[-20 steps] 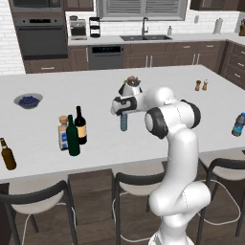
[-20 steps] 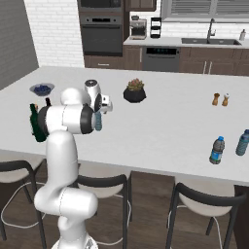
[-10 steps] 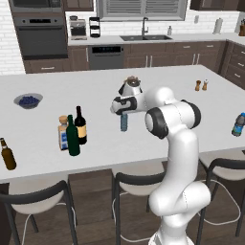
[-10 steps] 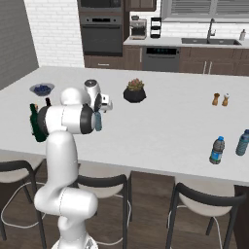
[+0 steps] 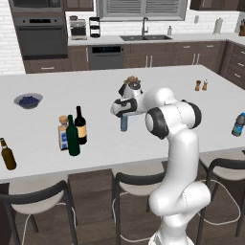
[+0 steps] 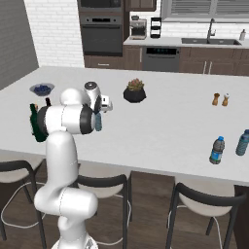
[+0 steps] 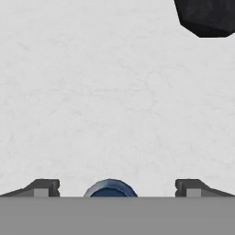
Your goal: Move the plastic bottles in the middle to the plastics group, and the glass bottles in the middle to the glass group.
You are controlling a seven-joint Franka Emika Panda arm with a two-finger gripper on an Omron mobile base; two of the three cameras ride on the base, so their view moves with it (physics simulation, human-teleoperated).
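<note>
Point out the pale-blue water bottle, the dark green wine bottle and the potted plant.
pale-blue water bottle [image 5: 124, 124]: left base view, lower body below the hand.
dark green wine bottle [image 5: 73, 141]: left base view, mid body.
potted plant [image 6: 134, 93]: right base view, dark pot.

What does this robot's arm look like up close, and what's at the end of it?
The arm is glossy white, built of rounded, tube-like segments with dark grey rings at the joints. It ends in a small white gripper with two short dark grey fingers. No cables or markings are visible.
</note>
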